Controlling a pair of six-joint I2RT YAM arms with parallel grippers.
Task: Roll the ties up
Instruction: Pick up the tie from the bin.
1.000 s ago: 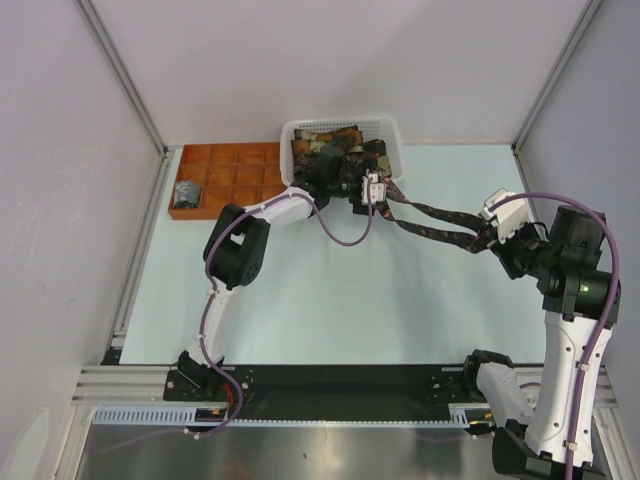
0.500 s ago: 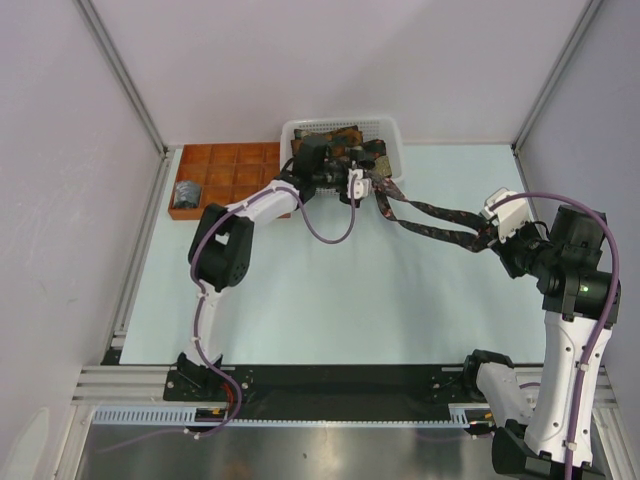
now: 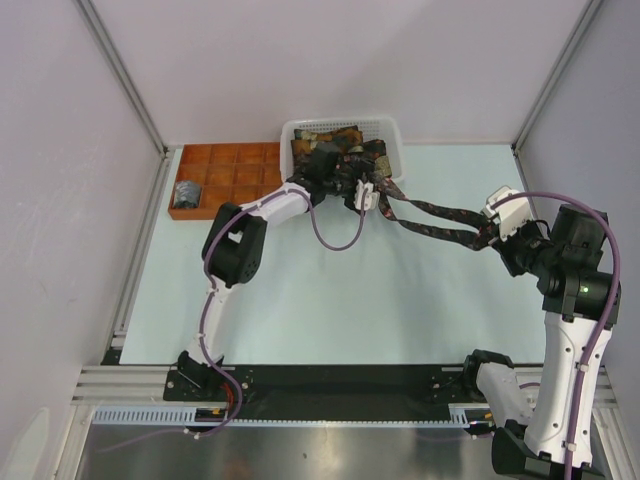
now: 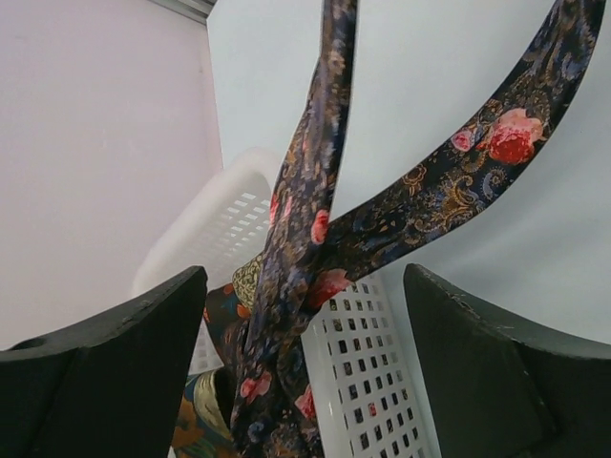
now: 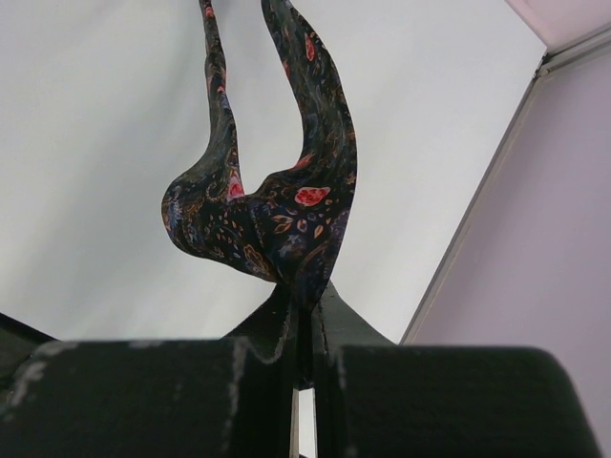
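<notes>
My right hand (image 5: 304, 315) is pinching the dark rose-patterned tie (image 5: 277, 224), doubled, two strands stretching to the basket (image 3: 392, 135); left hand (image 4: 305, 382) spread.

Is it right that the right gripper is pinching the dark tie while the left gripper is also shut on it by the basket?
Not quite. The right gripper is shut on the dark tie, but the left gripper is open by the basket. The left wrist view shows its fingers apart, with the tie running between them.
</notes>
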